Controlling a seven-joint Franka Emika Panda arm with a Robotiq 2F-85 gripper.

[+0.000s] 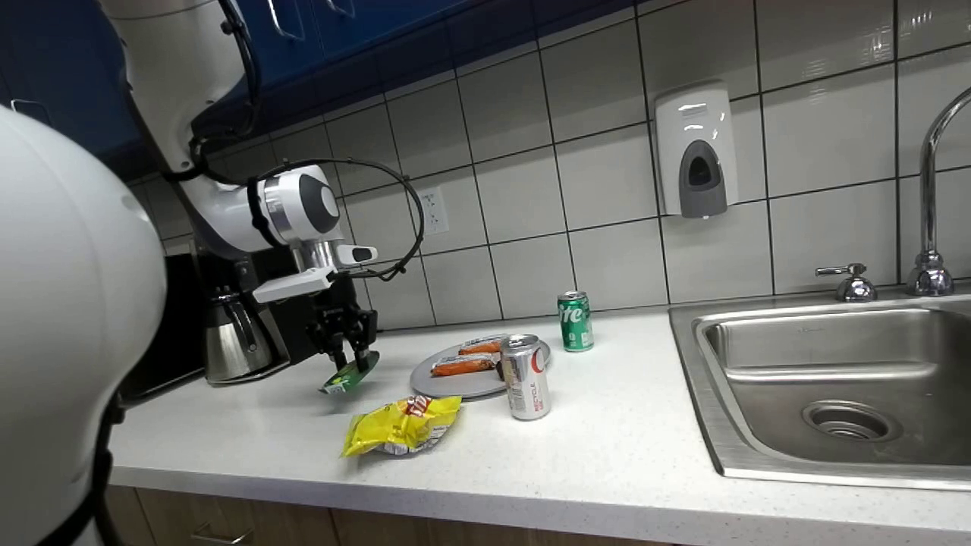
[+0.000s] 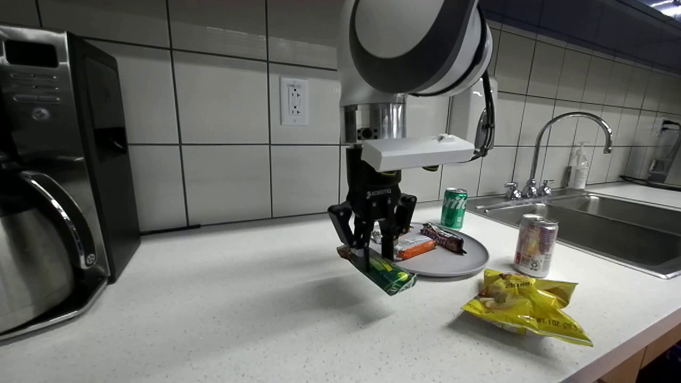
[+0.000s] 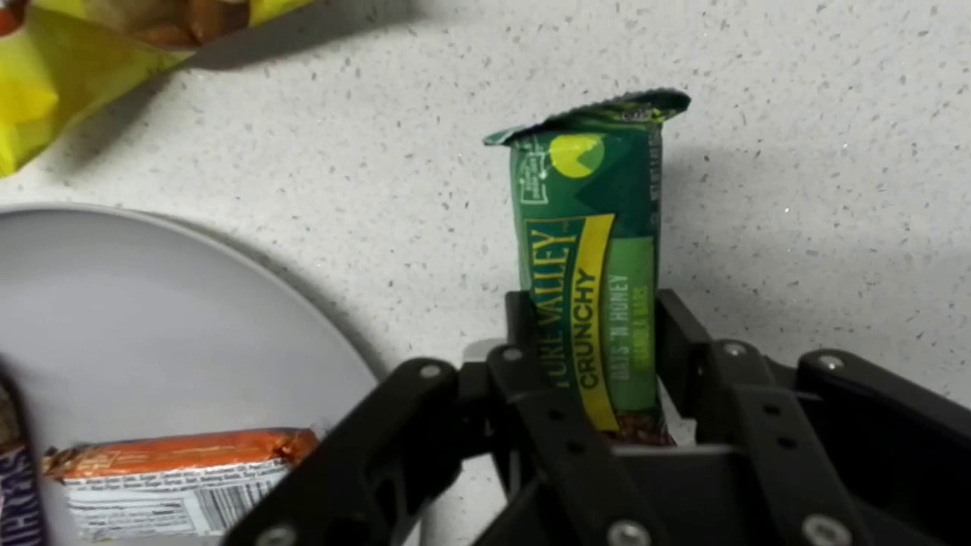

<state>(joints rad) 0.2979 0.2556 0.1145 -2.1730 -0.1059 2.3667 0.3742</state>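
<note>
Green granola bar (image 3: 592, 250) is in the gripper (image 2: 376, 259), raised over the white counter (image 2: 186, 308); its shadow (image 2: 340, 295) lies detached below. Jaws partly open, just the bar's width apart, pinching both long sides. Wrapper: dark green, paler green panel, yellow stripe, yellow-green disc near one crimped end, brown patch toward the other.

Closest obstacle: gray plate (image 3: 190, 318), just beside the bar. Carries orange-wrapped bars (image 1: 457, 367) and a dark-wrapped bar (image 2: 443, 238). Yellow snack bag (image 2: 524, 306) lies puffed and creased on the counter, near the plate. Silver can (image 1: 526, 379) upright near the plate, strip of counter between them in an exterior view. Green Sprite can (image 1: 575, 322) upright beyond the plate, by the tiled wall (image 2: 223, 101). Further out: coffee maker (image 2: 106, 175) one side, metal sink (image 1: 804, 371) and faucet (image 1: 929, 197) the other.

Bar's print ("Crunchy", "Oats 'n Honey") readable in wrist view alone, though the gripper covers its lower end. Cans show in both exterior views only. Silver can overlaps the plate in an exterior view where two orange wrappers are visible. Pump bottle (image 2: 580, 169) behind the sink shows in an exterior view only.
</note>
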